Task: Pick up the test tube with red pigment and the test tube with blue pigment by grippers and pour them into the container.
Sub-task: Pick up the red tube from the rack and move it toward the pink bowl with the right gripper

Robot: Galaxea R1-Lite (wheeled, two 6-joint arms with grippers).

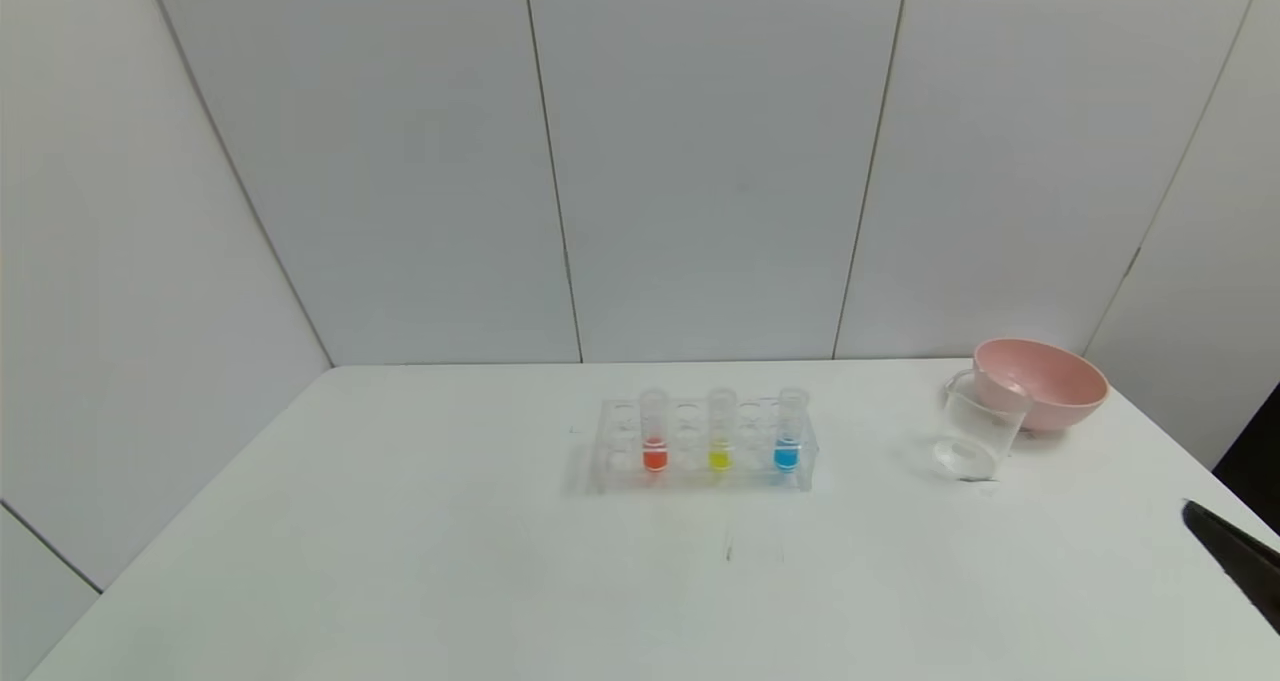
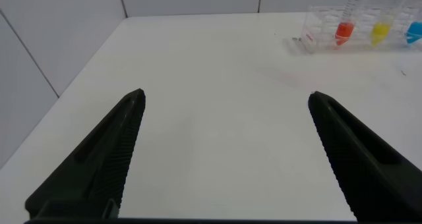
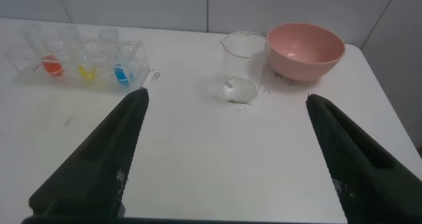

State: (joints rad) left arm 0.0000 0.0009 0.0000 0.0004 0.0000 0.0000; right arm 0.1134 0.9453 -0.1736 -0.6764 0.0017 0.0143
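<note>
Nothing poured yet — the red tube [image 1: 654,431] and blue tube [image 1: 788,429] stand in the rack [image 1: 610,461], the beaker [image 1: 975,431] empty at its three o'clock. Left gripper [image 2: 226,102] and right gripper [image 3: 227,105] — jaws spread, holding nothing.

The left gripper [image 2: 226,99] is out of the head view; the right gripper [image 1: 1235,551] is cut off by its edge.

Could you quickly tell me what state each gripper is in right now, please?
Left gripper: open, holding nothing, over bare table.
Right gripper: open, holding nothing, short of the container.
</note>
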